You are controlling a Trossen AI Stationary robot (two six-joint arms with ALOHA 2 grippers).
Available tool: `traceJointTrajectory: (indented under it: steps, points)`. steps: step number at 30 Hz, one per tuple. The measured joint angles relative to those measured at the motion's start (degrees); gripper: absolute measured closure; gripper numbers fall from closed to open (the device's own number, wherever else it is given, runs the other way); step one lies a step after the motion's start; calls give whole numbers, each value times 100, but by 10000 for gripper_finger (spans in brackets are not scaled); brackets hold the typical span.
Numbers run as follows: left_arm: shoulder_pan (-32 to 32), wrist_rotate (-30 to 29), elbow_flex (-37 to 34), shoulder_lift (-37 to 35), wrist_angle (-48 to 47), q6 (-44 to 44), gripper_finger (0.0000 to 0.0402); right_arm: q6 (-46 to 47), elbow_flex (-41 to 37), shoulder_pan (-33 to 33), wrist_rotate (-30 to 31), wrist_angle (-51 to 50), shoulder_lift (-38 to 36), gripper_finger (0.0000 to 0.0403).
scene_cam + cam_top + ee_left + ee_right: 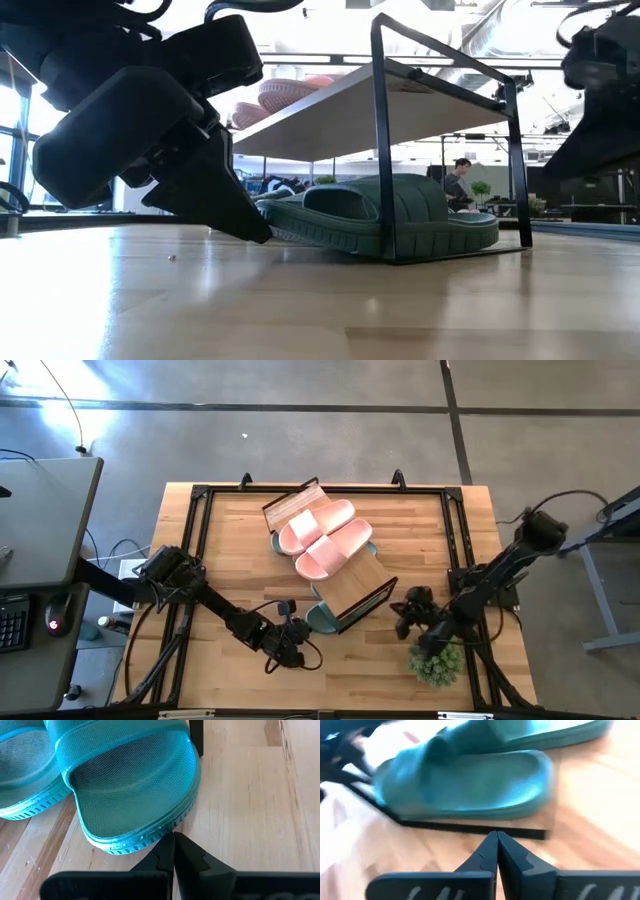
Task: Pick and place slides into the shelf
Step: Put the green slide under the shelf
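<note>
On top of the small shelf (352, 582) with its light wood plank and thin black metal frame, two pale pink rubber slides (326, 540) with wide ribbed straps lie side by side, touching, toward the far end of the plank. The shelf stands aslant near the middle of the large wooden desk (240, 550). Under the plank, sage-green rubber slides (400, 222) rest on the desk surface; the low view shows one whole sandal between the black legs and the edge of another beside it, and how many lie there in all I cannot tell, since the plank hides most of them from above. Green toes (322, 618) peep out at the near end of the shelf in the high view.

The left pincer (289, 650) is low over the desk near that end, its fingers pressed tight together and gripping nothing; its tip (174, 851) sits just beside the ribbed sole edge of a green slide, and may be touching it. The right pincer (405, 622) is near the shelf's near right corner, likewise fully closed and empty, pointing at a green slide (470, 782) behind the black base bar. A small green potted plant (437, 663) stands by the right arm.
</note>
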Motion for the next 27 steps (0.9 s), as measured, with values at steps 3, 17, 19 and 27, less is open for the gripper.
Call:
traceJointTrajectory:
  steps: [3, 17, 19, 27]
  points:
    - [0, -2, 0, 0, -2, 0, 402, 832, 2, 114, 133, -1337, -422, 403]
    - [111, 110, 0, 0, 54, 25, 402, 880, 0, -294, 484, -1790, -750, 403]
    - [166, 174, 0, 0, 137, 164, 402, 803, 0, -409, 466, -1737, -750, 403]
    - [294, 260, 0, -2, 264, 350, 401, 107, -7, -605, 361, -1136, -750, 403]
